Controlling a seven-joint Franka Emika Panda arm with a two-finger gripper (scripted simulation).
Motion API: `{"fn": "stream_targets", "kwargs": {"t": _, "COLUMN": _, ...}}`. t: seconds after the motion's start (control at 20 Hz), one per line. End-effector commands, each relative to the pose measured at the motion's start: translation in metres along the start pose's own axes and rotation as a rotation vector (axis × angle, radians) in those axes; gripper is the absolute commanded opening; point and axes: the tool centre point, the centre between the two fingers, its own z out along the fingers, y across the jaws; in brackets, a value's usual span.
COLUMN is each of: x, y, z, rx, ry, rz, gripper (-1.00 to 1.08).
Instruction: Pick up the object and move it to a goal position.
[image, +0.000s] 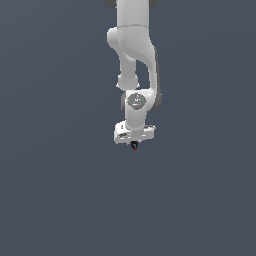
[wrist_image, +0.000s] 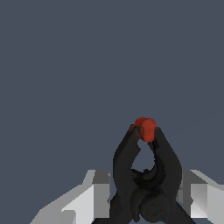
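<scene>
Item 1: white, glossy, jointed robot arm (image: 134, 55). It descends from the top edge of the exterior view, near the middle, through a bulky elbow to a round wrist joint with a grey disc face. Its lower end carries a flat white hand body.

Item 2: gripper (image: 134, 144), mounted under the white hand body. In the exterior view its fingers are too small to separate. In the wrist view, pale grey finger blocks (wrist_image: 94, 194) stand on both sides of the dark object and press against its lower handles. The gripper is clenched around the object; the exact contact surfaces are partly hidden by the object's own body.

Item 3: the object (wrist_image: 146, 175), a small black spring-clamp shape with red tips. In the wrist view two curved black arms rise from a rounded pivot and meet at a pair of red rubbery pads (wrist_image: 145, 128), which touch each other. An open loop of background shows between the arms below the pads. In the exterior view it appears only as a dark speck with a red dot (image: 134, 146), directly beneath the hand, hanging between the fingers.

Item 4: background (image: 50, 200), plain slate blue-grey, uniform in both views. No edge or shadow marks a surface, so whether the object touches anything below cannot be told.
</scene>
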Motion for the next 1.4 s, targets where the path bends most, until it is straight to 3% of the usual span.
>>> {"fn": "stream_targets", "kwargs": {"t": 0.0, "x": 0.012, "y": -0.008, "z": -0.001, "rx": 0.000, "ry": 0.000, "rz": 0.000, "gripper": -1.00}}
{"fn": "stream_targets", "kwargs": {"t": 1.35, "x": 0.163, "y": -0.099, "z": -0.005, "rx": 0.000, "ry": 0.000, "rz": 0.000, "gripper": -1.00}}
